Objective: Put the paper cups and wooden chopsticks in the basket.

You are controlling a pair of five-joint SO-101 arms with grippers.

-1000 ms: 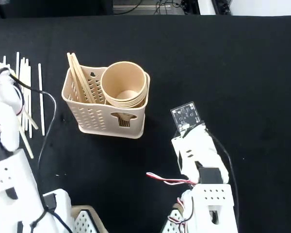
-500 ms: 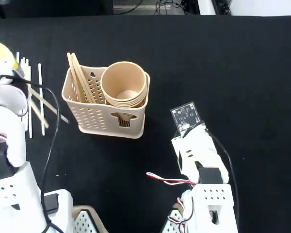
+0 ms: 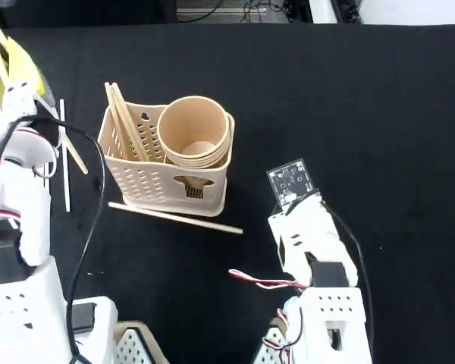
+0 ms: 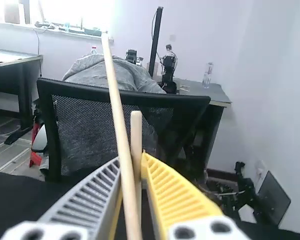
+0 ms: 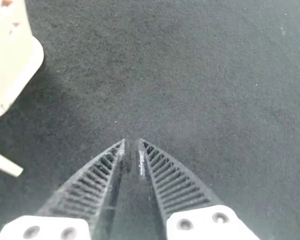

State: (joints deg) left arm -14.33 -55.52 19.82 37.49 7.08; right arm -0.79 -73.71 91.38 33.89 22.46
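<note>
Left end effector (image 4: 132, 160) pinches chopsticks (image 4: 117, 100); loose chopstick (image 3: 174, 217) lies beside basket (image 3: 148, 186).

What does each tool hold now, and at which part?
The left tool pinches two wooden chopsticks partway along their shafts; the right tool holds nothing.

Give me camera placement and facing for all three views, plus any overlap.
High view: fixed above the table, looking down on the basket, the paper cups, the left arm and the right arm.
Left wrist view: on the left arm, facing out into the room past a chair; left tool shut on held chopsticks.
Right wrist view: on the right arm, facing down at the table; right tool shut, empty.
Shared: high and right wrist views both show the basket's corner and the loose chopstick.
</note>
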